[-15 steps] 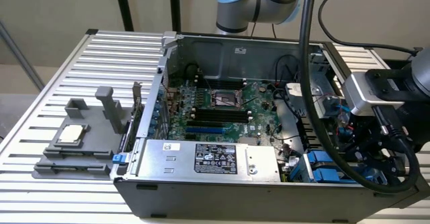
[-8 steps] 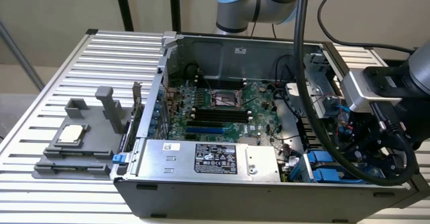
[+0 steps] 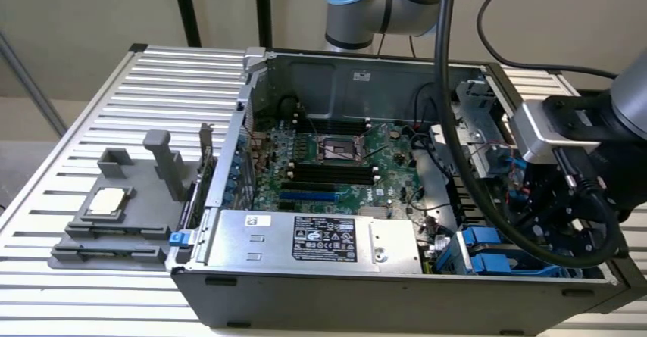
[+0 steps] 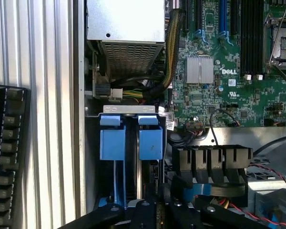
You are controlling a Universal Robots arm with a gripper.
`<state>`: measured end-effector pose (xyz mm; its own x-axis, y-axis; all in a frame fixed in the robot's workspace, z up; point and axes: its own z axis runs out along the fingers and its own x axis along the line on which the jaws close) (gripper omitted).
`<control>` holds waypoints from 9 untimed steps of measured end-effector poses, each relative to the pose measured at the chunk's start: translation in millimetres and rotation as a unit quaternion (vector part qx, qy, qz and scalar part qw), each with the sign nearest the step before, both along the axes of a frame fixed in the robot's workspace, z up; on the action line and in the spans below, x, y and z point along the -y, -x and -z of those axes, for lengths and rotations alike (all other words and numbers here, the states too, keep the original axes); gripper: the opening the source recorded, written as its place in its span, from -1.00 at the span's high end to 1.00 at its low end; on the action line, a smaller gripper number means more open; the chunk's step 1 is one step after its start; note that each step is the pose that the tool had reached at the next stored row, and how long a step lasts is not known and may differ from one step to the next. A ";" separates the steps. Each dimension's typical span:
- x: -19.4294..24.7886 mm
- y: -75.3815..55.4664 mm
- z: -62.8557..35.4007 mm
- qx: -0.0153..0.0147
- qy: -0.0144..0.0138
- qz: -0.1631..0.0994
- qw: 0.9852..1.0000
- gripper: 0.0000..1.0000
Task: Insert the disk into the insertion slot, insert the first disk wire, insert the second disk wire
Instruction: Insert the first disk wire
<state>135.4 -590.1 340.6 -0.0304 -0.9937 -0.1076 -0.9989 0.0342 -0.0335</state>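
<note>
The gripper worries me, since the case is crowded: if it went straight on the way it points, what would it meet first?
Probably the blue clips of the drive cage, just ahead of the gripper; depth is hard to judge.

Part of the insertion slot (image 4: 128, 110) lies hidden behind the end effector (image 4: 155, 215).

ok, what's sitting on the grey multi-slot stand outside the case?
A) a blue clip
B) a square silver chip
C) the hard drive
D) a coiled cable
B: a square silver chip lies flat on the grey stand, which stands on the slatted table to the exterior view's left of the open case.
</note>
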 end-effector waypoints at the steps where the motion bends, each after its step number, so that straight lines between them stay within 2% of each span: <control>1: -0.5 0.0 -0.1 0.000 0.000 0.000 1.000 0.67; 9: -0.7 -0.5 0.0 -0.001 0.003 0.004 1.000 0.67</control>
<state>135.9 -589.4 340.6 -0.0391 -0.9941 -0.1008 -0.9986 0.0426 -0.0327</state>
